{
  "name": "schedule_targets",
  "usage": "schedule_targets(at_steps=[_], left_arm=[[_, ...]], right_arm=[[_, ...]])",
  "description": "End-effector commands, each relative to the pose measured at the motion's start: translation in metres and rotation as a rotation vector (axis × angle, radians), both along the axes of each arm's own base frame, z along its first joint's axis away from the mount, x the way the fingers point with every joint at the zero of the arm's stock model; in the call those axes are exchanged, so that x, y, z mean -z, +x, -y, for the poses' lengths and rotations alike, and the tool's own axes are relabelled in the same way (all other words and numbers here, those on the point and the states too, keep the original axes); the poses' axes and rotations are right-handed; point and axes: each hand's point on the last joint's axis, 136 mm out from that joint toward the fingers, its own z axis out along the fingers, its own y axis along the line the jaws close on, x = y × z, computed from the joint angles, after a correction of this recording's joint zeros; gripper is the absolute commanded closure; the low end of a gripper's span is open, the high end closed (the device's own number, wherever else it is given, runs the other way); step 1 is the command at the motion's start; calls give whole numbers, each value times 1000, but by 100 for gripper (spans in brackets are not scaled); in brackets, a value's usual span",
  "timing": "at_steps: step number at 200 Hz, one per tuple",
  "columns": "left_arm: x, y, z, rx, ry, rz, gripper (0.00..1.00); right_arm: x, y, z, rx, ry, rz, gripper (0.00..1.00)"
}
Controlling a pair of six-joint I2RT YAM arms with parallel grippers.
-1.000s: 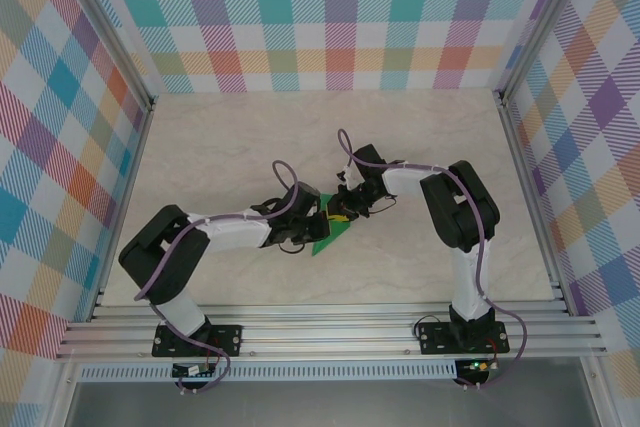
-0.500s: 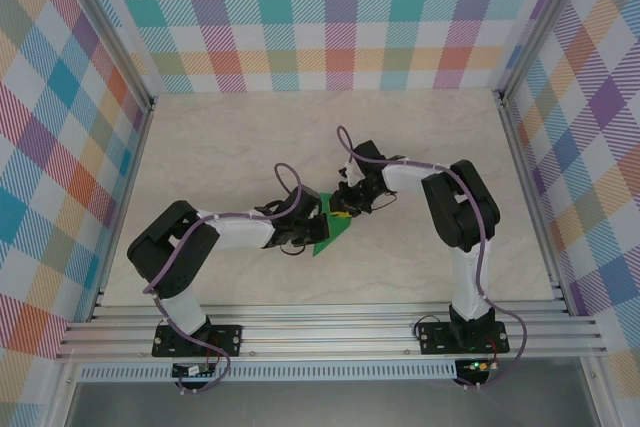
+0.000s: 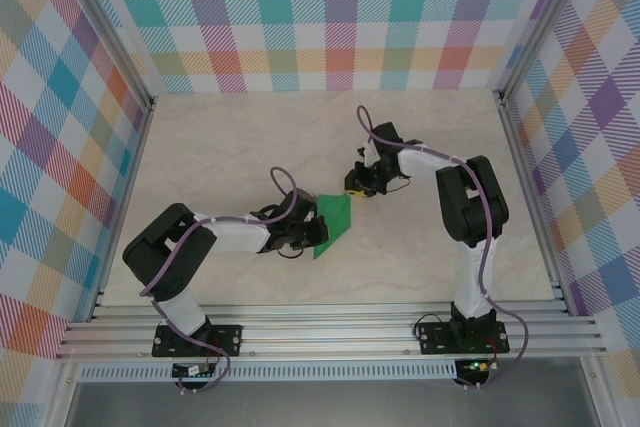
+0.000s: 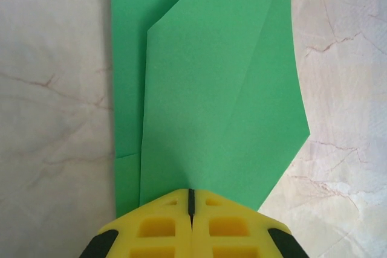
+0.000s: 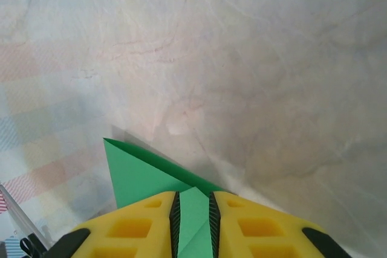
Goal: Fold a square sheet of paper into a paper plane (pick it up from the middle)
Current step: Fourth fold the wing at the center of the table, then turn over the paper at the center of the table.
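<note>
Where the jaws of your left gripper (image 4: 191,196) press together, they pinch one edge of the folded green sheet of paper (image 4: 211,89), which lies on the marble table (image 3: 230,147) near its middle. Your right gripper (image 5: 193,196) hangs at the sheet's far corner, jaws narrowly parted with green showing in the gap; whether they touch it, you cannot tell.

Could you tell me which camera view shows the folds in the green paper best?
Left wrist: the green paper lies close, its creases and layered flaps plain. Top external gives a small green shape; right wrist, one pointed corner.
</note>
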Motion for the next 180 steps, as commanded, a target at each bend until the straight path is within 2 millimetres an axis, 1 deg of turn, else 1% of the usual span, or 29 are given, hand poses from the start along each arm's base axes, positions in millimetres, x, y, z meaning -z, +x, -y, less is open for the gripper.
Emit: schedule_targets(at_steps=[1,23,33,45,57,81,114,141,180], left_arm=[[0,-17,-11,8,38,-71,94],[-24,-6,-9,0,33,-13,89],[-35,-2,-7,1,28,13,88],[-44,2,-8,-3,28,40,86],[-48,4,-12,-14,45,60,85],[-40,10,-25,-39,98,52,85],[-28,15,-26,-37,121,34,85],[-18,18,-26,-34,150,19,86],[-4,17,-27,-33,172,-9,86]], right_arm=[[-32,-20,3,-23,23,37,74],[-36,-40,6,-22,60,22,69],[-34,-50,8,-18,77,11,66],[-32,-62,9,-14,100,-11,63],[-30,-72,10,-7,123,-31,59],[-23,-87,11,11,136,-56,53],[-16,-100,-2,-14,175,-94,48],[-12,-104,-8,-24,178,-107,46],[-4,-107,-10,-14,167,-132,46]])
